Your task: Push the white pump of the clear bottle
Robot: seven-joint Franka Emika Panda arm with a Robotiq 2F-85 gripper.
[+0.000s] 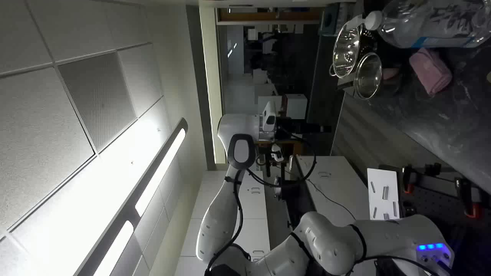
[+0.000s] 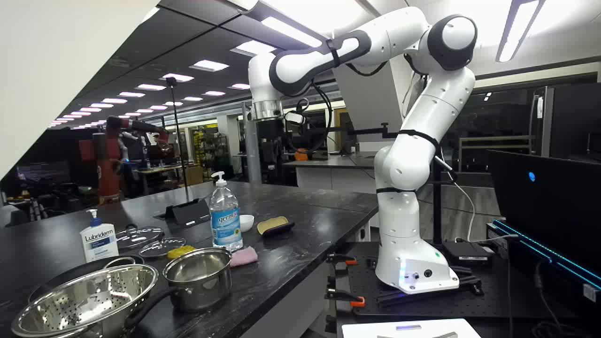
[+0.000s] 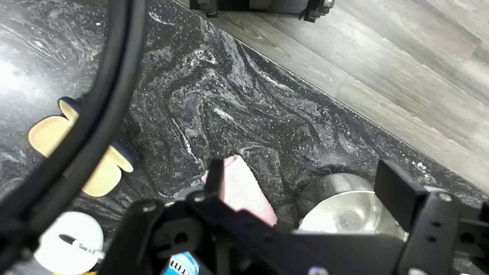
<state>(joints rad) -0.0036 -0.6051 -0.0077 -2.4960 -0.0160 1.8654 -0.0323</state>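
The clear bottle (image 2: 226,202) stands upright on the dark counter with a blue label and a white pump (image 2: 219,179) on top. In an exterior view turned on its side, the bottle (image 1: 429,25) and its pump (image 1: 373,20) show at the upper right. In the wrist view only part of the bottle's blue label (image 3: 183,264) shows at the bottom; the pump is hidden behind the gripper. My gripper (image 3: 305,183) is open and empty, its fingers wide apart. In an exterior view the gripper (image 2: 271,164) hangs pointing down above the counter, apart from the bottle and to its right.
Near the bottle are a pink cloth (image 2: 244,257), a white bowl (image 2: 246,222) and a tan-and-dark object (image 2: 274,226). A steel pot (image 2: 199,281), a colander (image 2: 84,300) and a Lubriderm pump bottle (image 2: 99,239) stand nearby. The counter edge (image 3: 321,91) crosses the wrist view.
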